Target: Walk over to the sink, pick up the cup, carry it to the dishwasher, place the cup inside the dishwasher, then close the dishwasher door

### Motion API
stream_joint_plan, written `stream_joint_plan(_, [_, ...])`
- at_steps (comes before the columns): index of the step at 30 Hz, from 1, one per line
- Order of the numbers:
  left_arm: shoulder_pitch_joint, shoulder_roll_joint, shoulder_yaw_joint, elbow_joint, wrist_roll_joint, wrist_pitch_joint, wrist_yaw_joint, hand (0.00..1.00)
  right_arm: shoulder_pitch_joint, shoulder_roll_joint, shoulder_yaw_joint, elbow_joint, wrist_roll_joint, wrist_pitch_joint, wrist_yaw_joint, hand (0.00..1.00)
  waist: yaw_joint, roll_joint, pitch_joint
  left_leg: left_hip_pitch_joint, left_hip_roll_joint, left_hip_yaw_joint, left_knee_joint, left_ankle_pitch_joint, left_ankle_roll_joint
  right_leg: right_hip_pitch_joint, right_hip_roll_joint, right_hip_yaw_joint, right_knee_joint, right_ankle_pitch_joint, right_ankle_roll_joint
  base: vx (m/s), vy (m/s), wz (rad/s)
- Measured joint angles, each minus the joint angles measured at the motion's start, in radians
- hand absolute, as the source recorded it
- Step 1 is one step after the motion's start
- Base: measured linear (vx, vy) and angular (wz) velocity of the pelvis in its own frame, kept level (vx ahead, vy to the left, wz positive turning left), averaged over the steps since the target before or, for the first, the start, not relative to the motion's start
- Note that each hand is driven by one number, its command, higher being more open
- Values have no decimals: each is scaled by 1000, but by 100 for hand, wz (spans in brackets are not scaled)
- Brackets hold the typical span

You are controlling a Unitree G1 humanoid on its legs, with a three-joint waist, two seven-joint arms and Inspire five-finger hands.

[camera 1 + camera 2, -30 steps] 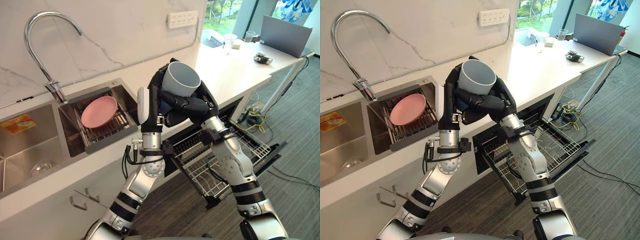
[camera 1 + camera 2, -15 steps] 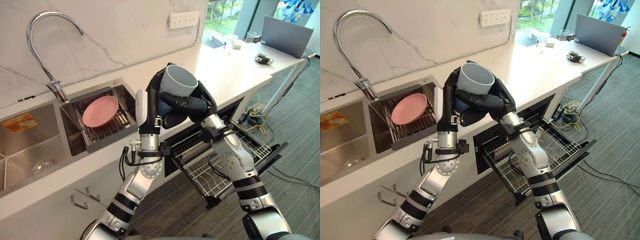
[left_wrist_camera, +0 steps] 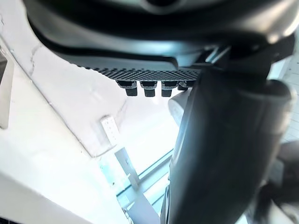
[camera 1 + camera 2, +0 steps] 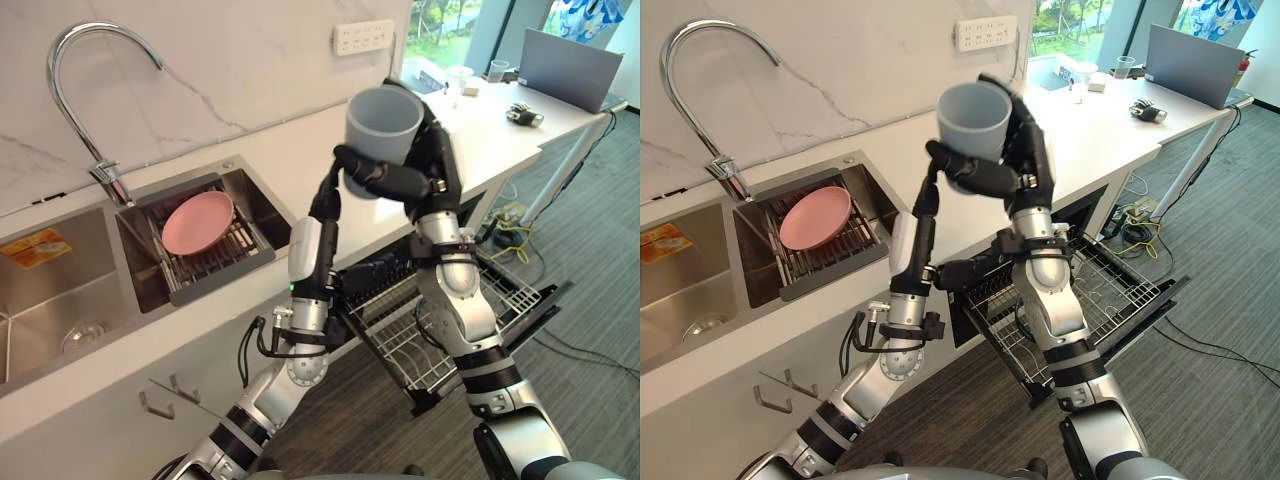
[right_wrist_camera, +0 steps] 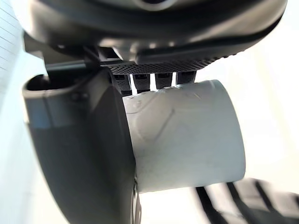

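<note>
White marble wall and a white countertop [image 4: 490,140] run across the scene, with grey carpet at 5 o'clock. At 9 o'clock lies the steel sink [image 4: 60,300] under a curved faucet [image 4: 85,60]. Just to its right, a pink plate [image 4: 198,222] leans in a dark drain rack [image 4: 215,278] set in the second basin.

The left hand [image 4: 328,205] rises at the centre with its fingers straight. Their tips reach the cup's base at its 7 o'clock; I cannot tell whether they touch it.

The grey cup [image 4: 383,118] is held high above the counter's front edge, roughly upright with its mouth up. It is well clear of the wall and of the outlet strip [image 4: 363,37] at 12 o'clock.

The right hand [image 4: 438,150] stands at the cup's 3 o'clock. Its fingers reach up behind the cup's far right side and its thumb lies across the lower front wall, closing on the cup. In the right wrist view the pale cup [image 5: 187,135] sits clamped between thumb and fingers.

Below the cup, at 5 o'clock, the dishwasher's wire rack [image 4: 430,345] is pulled out over the lowered door [image 4: 535,308], with open air between it and the cup. Carpet lies open beyond the door's outer edge. At 2 o'clock a laptop [image 4: 570,70] stands on the far counter.
</note>
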Motion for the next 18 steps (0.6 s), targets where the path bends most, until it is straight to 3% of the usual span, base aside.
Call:
stream_joint_plan(5, [-1,-10,-64,0,60,-6,-26,100,-35,11,-7,-57,-18,-69,-77,0,-4,4,-2,0,-1,-2,0,0,0,2,0,-2,0,0,0,0,0,0])
stream_joint_plan(11, [-9,-26,-26,0,34,-20,-24,100,-35,6,-23,-63,-134,-83,-180,0,-5,12,-2,0,-2,-8,-1,2,2,5,-1,-7,0,0,0,0,0,1])
stream_joint_plan(14, [-9,-30,-1,-1,-170,-88,-81,100,-33,-13,-75,-63,-195,-79,-225,0,-5,14,-1,-1,-3,-11,-3,3,2,6,-1,-11,0,0,0,0,0,3])
stream_joint_plan(15, [-9,-32,5,-2,-335,-112,-152,100,-31,-25,-107,-64,-209,-73,-240,0,-4,15,-1,-2,-3,-12,-4,4,2,6,-2,-13,0,0,0,0,0,4])
stream_joint_plan(18, [17,-32,4,-6,-628,-127,-321,100,-7,-57,-212,-65,-219,-50,-275,0,-4,15,0,-4,-4,-15,-8,5,2,4,-3,-16,0,-2,0,0,0,2])
